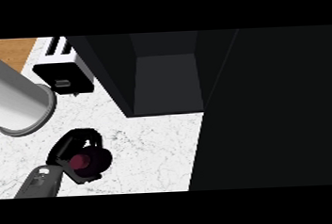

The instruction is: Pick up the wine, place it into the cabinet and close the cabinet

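The wine bottle (81, 161) is seen from above as a dark round body with a deep red top, standing on the white marble counter (153, 152) at the lower left. My left hand (65, 149) is curled round it, with the grey forearm entering from the lower edge. The dark cabinet (164, 81) stands open ahead and to the right of the bottle, and its inside looks bare. Its door (266, 109) is swung out and fills the right side of the view. My right hand does not show.
A black and white toaster (63, 66) sits at the back left beside the cabinet. A tall grey cylinder (12, 99) leans in from the left edge, close to the bottle. Bare counter lies between the bottle and the cabinet's opening.
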You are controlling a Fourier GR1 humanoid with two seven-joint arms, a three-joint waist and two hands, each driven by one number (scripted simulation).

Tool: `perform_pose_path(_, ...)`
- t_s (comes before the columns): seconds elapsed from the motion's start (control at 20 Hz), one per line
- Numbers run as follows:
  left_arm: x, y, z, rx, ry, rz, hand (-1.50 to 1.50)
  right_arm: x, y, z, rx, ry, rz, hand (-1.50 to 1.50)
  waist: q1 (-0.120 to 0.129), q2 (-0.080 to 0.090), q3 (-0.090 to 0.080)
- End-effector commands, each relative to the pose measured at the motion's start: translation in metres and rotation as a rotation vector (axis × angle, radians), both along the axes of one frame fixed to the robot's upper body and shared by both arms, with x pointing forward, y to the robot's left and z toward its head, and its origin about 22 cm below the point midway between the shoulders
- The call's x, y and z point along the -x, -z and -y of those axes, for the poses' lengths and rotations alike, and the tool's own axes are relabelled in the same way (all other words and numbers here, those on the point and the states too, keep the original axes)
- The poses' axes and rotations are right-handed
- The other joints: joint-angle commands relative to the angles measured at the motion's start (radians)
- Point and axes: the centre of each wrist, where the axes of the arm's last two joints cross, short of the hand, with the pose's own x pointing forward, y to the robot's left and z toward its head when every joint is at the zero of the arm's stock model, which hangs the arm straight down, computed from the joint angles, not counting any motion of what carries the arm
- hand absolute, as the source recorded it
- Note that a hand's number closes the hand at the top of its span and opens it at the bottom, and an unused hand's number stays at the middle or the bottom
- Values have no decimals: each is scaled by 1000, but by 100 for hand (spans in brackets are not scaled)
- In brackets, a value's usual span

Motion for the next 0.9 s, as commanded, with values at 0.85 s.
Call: perform_pose_path(0.85, 53, -5, 81, 211, -306, 115, 150, 49, -15, 19, -61, 45, 56, -150, 19, -12, 4)
